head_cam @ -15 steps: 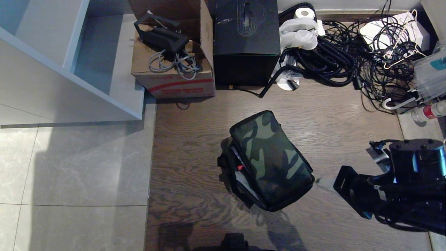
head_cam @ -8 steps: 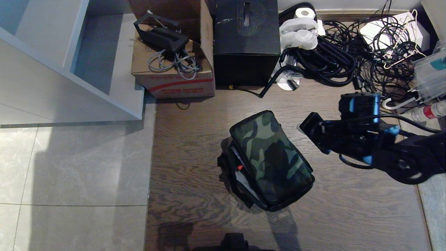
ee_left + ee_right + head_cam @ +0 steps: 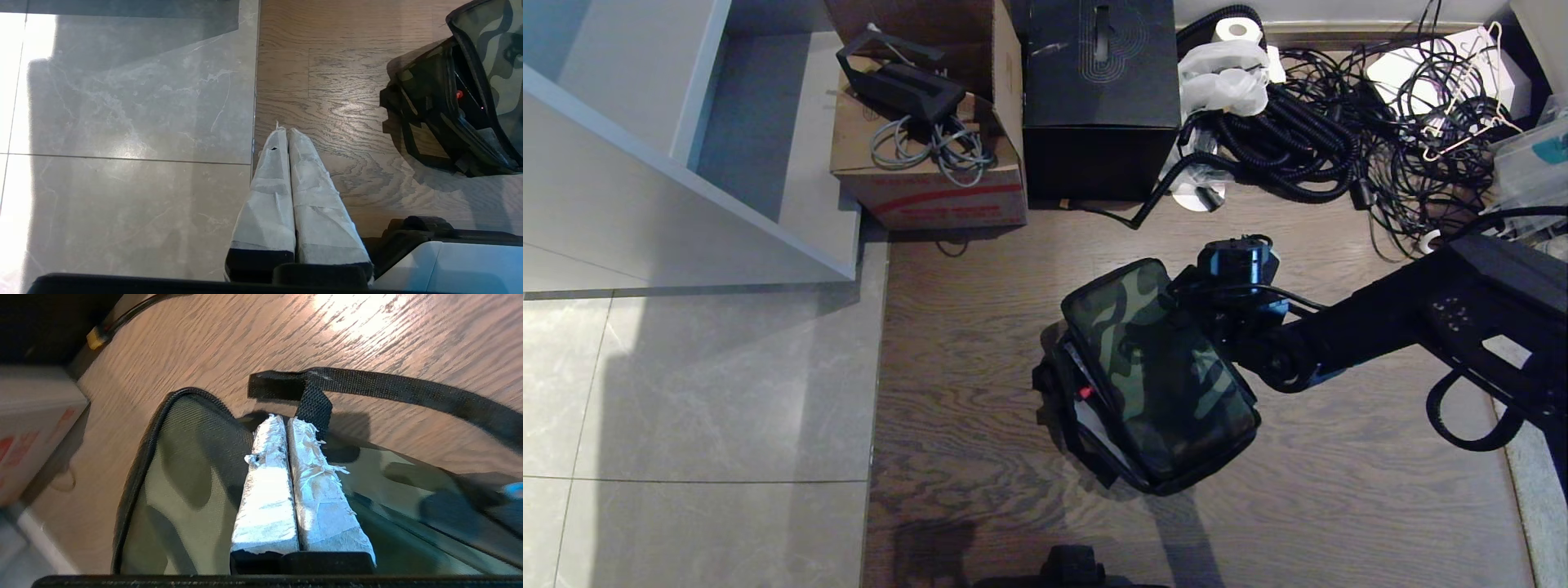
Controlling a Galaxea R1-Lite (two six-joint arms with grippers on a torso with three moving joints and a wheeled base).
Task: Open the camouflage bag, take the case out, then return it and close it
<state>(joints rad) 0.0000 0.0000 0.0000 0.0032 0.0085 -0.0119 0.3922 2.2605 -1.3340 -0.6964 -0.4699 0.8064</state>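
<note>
The camouflage bag point(image 3: 1156, 367) lies on the wood floor with its lid down; a slit along its left side shows a bit of red. The case is hidden. My right arm point(image 3: 1339, 327) reaches in from the right, its wrist over the bag's far right corner. In the right wrist view my right gripper point(image 3: 286, 418) is shut and empty, its taped tips just above the lid point(image 3: 184, 490) at the edge, beside a black strap point(image 3: 388, 390) lying on the floor. My left gripper point(image 3: 284, 130) hangs shut over the floor, left of the bag point(image 3: 490, 61).
Behind the bag stand a brown cardboard box point(image 3: 931, 188) and a larger black box with a swirl emblem point(image 3: 1101, 98). A tangle of black cables point(image 3: 1339, 139) fills the back right. A white cabinet point(image 3: 670, 163) stands at the left, on grey tiles point(image 3: 686, 408).
My right arm has swung from the lower right up and leftward, ending over the bag's far right corner. The bag and the left arm have not moved.
</note>
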